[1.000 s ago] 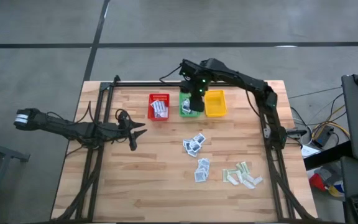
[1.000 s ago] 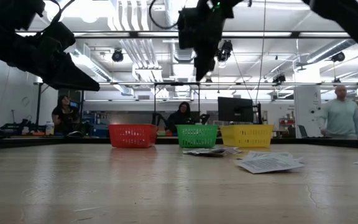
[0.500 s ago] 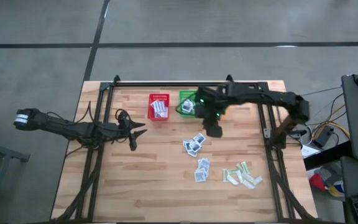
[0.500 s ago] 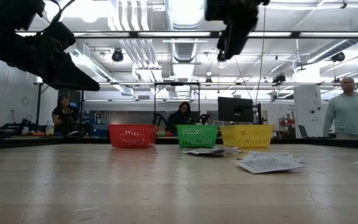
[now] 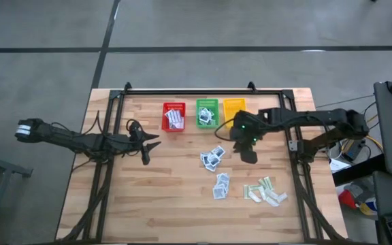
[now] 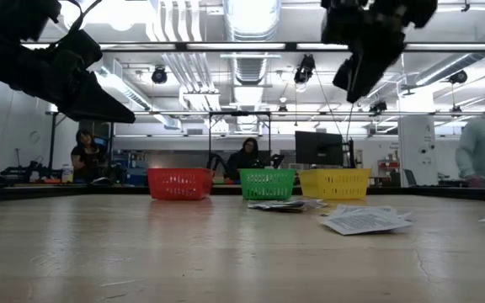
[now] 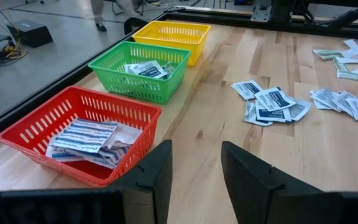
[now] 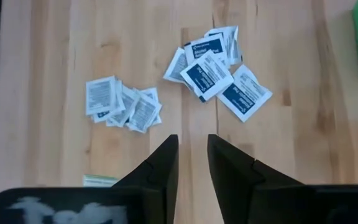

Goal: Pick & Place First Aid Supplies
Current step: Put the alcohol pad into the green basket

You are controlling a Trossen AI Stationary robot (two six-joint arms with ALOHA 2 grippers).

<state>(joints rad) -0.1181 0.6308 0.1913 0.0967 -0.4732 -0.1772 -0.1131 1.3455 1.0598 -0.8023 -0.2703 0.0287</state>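
Right gripper (image 5: 248, 155) up high above the loose packets (image 5: 211, 158), fingers a little apart and empty, left gripper (image 5: 146, 143) waiting, fingers apart

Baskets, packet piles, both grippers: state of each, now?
Red basket: holds packets.
Green basket: holds packets.
Yellow basket: looks empty.
Blue-white square packets: loose pile on table.
Smaller square packets: loose pile on table.
Pale strips: scattered on table.
Right gripper: empty, fingers apart, above the table beside the blue-white packets.
Left gripper: open, empty, waiting at table's left.
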